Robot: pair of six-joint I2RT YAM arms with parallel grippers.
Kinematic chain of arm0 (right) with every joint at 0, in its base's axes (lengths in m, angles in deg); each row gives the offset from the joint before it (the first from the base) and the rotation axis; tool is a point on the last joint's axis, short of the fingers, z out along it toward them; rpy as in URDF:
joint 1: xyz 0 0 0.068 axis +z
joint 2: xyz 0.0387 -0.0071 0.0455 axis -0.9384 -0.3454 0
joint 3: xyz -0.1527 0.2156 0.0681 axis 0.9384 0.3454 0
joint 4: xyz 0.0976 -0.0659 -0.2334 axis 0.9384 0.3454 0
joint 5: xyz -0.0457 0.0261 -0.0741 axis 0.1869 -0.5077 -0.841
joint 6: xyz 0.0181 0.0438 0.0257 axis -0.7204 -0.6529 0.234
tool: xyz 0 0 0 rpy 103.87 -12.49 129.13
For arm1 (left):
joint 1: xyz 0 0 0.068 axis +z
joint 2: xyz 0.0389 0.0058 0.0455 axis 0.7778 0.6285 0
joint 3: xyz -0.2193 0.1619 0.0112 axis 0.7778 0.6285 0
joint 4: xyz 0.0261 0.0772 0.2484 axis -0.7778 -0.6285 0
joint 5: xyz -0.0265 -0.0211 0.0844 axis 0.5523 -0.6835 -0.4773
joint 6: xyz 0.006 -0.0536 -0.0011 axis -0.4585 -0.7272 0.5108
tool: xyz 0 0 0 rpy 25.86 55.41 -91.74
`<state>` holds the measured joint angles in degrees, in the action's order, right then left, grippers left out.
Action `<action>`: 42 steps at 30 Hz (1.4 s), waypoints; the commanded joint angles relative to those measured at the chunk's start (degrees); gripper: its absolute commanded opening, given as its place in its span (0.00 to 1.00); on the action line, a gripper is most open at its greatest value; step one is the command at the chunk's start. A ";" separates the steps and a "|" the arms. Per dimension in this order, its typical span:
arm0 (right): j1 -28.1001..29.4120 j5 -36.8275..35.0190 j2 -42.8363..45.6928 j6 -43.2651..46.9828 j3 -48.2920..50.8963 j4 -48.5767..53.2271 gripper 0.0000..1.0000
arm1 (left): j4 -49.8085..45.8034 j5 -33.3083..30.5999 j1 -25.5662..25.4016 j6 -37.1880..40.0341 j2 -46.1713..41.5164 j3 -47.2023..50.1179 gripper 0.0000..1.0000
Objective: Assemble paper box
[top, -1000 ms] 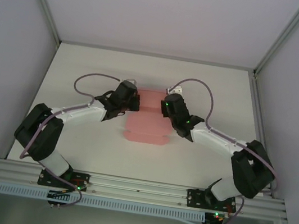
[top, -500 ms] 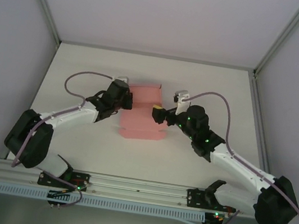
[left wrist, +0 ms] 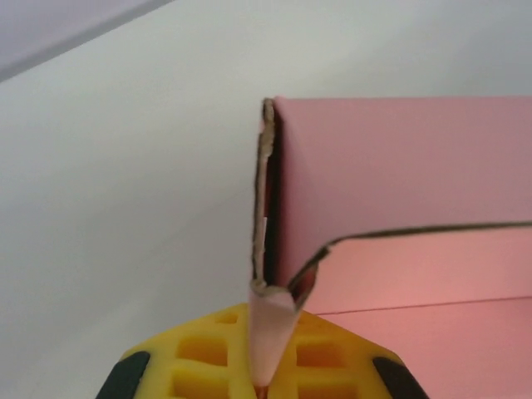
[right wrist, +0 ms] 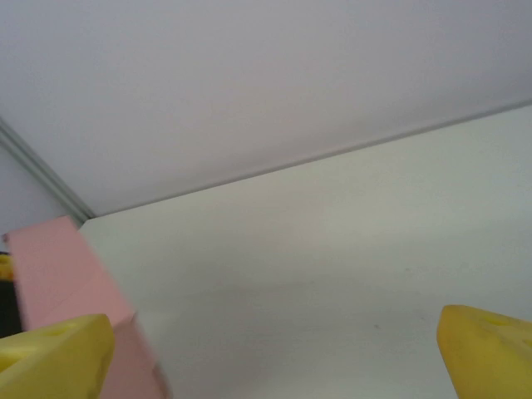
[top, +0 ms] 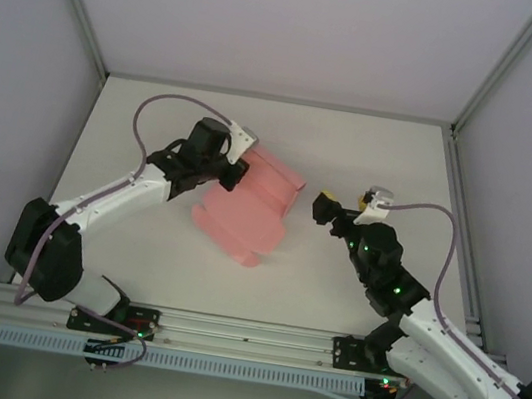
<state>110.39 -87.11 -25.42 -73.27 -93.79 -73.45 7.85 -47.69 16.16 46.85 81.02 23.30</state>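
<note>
The paper box [top: 248, 215] is a pale pink die-cut sheet, partly folded, with one panel standing up at its far end. It sits skewed in the middle of the table. My left gripper [top: 233, 174] is shut on the sheet's upper left edge. In the left wrist view the yellow fingers [left wrist: 199, 357] pinch a folded flap of the paper box [left wrist: 399, 174], and a wall stands up just beyond the left gripper [left wrist: 264, 374]. My right gripper [top: 325, 209] hangs open to the right of the sheet, apart from it. Between the right gripper's [right wrist: 270, 357] tips lies bare table, with the paper box [right wrist: 58, 266] at the far left.
The white table [top: 135, 260] is walled in by pale panels on the left, back and right. A metal rail [top: 244, 336] runs along the near edge by the arm bases. Purple cables loop over both arms.
The right gripper has let go of the sheet, opened wide and drawn back to the right. The left gripper has kept its hold and swung the sheet askew, its near end now pointing left.
</note>
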 commanded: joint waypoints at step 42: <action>-3.21 0.41 4.01 -2.77 -0.38 20.39 1.00 | -22.77 -24.41 -16.05 37.86 27.81 -31.58 1.00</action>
<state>107.53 -90.37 -19.76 -78.39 -93.55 -51.70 -20.72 -75.17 -0.34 86.43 114.66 -11.19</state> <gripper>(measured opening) 0.997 0.996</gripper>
